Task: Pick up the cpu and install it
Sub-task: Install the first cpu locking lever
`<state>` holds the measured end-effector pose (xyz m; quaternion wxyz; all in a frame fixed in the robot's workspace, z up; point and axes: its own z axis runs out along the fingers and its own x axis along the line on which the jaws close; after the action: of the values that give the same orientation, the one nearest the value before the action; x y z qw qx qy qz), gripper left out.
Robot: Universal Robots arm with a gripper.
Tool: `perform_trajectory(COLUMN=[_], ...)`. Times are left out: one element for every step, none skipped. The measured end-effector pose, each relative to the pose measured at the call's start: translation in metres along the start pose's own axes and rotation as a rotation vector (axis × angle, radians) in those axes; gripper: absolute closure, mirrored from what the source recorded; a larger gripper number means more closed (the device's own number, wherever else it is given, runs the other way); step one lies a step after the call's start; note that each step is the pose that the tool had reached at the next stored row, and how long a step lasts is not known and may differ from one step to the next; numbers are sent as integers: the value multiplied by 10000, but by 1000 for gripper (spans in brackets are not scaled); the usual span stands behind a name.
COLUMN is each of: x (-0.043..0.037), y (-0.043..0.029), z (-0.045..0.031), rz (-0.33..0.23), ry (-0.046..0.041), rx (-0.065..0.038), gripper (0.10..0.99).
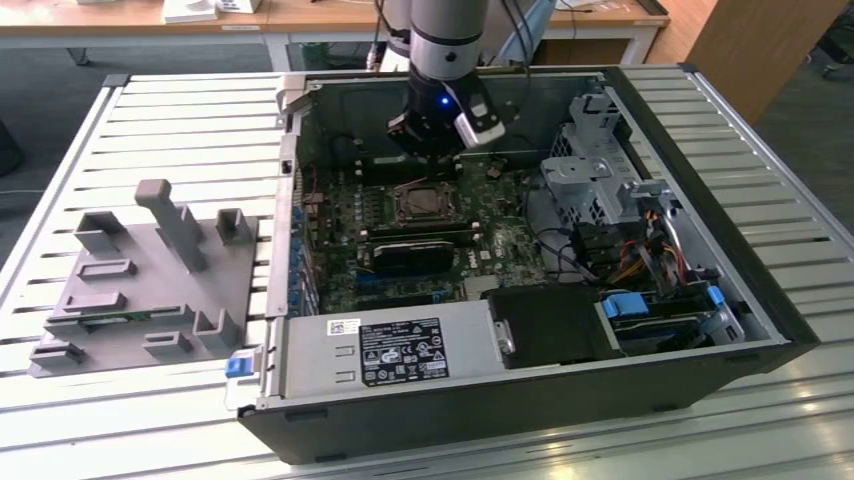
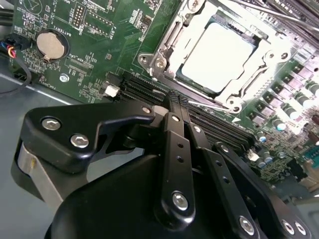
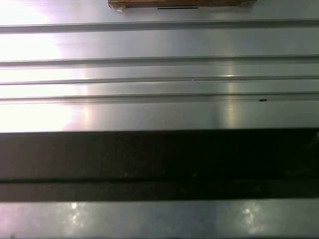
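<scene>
Fingers (image 2: 175, 107) of the gripper (image 1: 430, 148) are sitting clenched and empty, hovering at twelve o'clock of the cpu (image 2: 215, 57) lying seated in its socket (image 1: 424, 203), so checking flush seating is mattering most

A slatted metal table (image 1: 787, 200) catches bright glare — wooden desks (image 1: 334, 15) behind, grey floor (image 1: 40, 80).

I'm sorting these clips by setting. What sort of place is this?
Probably a robotics lab or workshop: an open black desktop computer case lies on a slatted aluminium table, beside a grey plastic fixture tray; wooden desks stand behind.
</scene>
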<state>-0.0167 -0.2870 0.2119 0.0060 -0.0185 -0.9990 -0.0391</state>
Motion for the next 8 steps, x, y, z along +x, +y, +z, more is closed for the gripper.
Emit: perform_trajectory(x=[-2,-4,-6,-7,-9,-11,-13,-15], y=[-1,-2,-2,-3,-3,-4,-5,-6], z=[12,22,32,42,52,61,71,81], rz=[1,0,0,1,1,0,0,0], ry=[0,0,0,0,0,1,3,3], rx=[1,1,0,-1,0,0,1,0], gripper=[980,980,980,980,980,980,980,980])
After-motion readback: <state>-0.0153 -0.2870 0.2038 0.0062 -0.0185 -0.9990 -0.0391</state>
